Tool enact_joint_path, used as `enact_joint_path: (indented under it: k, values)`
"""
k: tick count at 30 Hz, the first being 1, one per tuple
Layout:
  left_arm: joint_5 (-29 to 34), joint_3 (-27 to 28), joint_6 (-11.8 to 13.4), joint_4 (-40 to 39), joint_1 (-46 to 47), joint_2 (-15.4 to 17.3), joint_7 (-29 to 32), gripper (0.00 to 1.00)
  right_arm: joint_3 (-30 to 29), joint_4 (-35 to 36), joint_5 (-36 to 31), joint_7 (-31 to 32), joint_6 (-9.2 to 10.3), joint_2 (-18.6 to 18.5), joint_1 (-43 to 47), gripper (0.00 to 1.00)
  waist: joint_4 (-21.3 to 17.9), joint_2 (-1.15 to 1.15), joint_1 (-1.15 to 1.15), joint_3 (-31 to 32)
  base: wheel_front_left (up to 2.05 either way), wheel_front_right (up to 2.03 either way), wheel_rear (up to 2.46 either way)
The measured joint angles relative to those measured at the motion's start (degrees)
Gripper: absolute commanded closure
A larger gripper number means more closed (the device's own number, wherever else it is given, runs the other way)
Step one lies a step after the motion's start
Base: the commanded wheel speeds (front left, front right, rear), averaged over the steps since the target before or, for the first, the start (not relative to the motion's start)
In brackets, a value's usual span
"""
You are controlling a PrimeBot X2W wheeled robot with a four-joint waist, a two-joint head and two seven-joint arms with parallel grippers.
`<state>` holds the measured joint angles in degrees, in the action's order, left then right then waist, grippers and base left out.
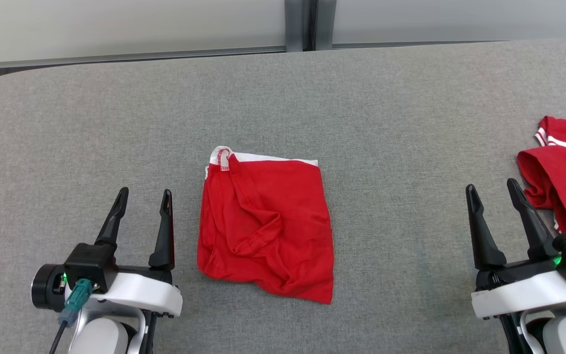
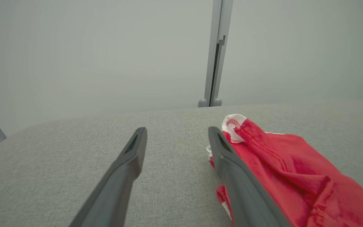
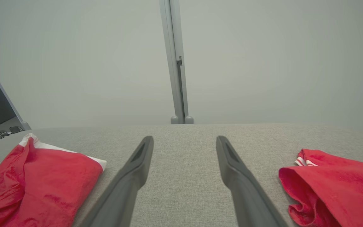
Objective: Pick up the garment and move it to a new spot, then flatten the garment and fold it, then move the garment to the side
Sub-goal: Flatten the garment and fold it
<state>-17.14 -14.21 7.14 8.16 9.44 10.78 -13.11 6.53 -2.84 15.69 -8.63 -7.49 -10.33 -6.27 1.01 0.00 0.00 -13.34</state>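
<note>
A: The folded garment (image 1: 266, 226) is seen at the centre of the frame on the grey table (image 1: 386, 98), white collar (image 1: 273, 158) at the top, the longer side running top to bottom

B: And both sets of jaws are spread wide, nothing held. The left gripper (image 1: 145, 191) is found at lower left, the right gripper (image 1: 490, 184) at lower right

A: Which arm is favoured?

B: The left, it would be judged. The garment's edge lies just beside that gripper, off to its right; from the right gripper it is set well apart, away to the left

A: A second red garment (image 1: 563, 172) is noted at the right edge, near the right gripper

B: Possibly one already set aside, though that can't be settled. Folding looks done here, so the shift to the side seems to be what is left

A: And the wrist views?

B: From the left wrist, the collar and a raised ridge of cloth are caught close at lower right, bulk that is flattened out from the head. From the right wrist, both red pieces are framed, lower left and lower right, bare table between
</note>
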Motion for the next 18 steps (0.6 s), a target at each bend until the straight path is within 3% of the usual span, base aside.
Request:
enact_joint_path:
  k: [18]
  values:
    - [-0.52,-0.71,1.00,-1.59,-1.88,0.75,1.49,0.00,-1.19,4.31,-1.60,3.11,0.00,1.51,2.41,0.00,0.38,0.00,0.00,0.36,0.00,0.00,0.00]
